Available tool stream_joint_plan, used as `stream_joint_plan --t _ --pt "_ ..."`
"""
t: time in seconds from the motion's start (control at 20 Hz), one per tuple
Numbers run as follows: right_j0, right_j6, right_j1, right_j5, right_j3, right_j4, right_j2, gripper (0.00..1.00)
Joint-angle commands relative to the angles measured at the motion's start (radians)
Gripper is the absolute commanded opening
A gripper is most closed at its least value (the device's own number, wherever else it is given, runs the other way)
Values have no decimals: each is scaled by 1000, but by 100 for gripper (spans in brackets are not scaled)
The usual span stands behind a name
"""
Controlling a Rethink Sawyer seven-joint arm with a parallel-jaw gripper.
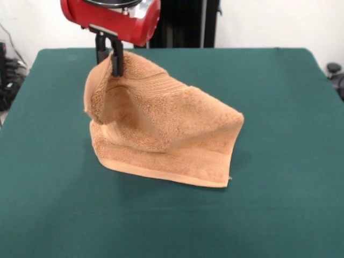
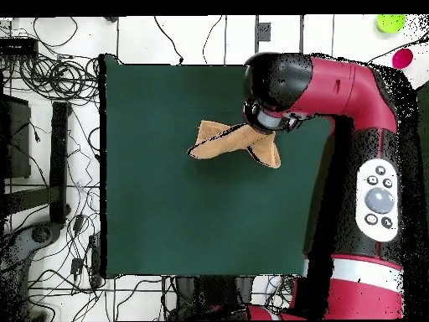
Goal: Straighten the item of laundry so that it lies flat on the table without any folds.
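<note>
The tan-orange towel [image 1: 161,134] hangs from one corner, which is lifted off the dark green table [image 1: 279,161]. Its lower hem rests or nearly rests on the table in front. It is draped and folded, not flat. My gripper [image 1: 110,56] is shut on the towel's top left corner, just under the red arm head. In the overhead view the towel [image 2: 222,141] shows as a narrow crumpled shape beside the red arm [image 2: 293,84], which hides the gripper there.
The red arm body [image 2: 369,184] covers the table's right side in the overhead view. Cables and equipment [image 2: 50,168] lie on the floor off the table's left edge. Green and pink objects [image 2: 394,38] sit beyond the top right corner.
</note>
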Motion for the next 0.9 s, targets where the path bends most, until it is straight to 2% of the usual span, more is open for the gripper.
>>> stream_joint_plan --t 0.05,0.65,0.9 --pt "-2 -74 4 -102 232 37 85 0" --pt "8 -40 12 -86 221 38 81 0" --pt "39 37 -9 -18 245 43 40 0"
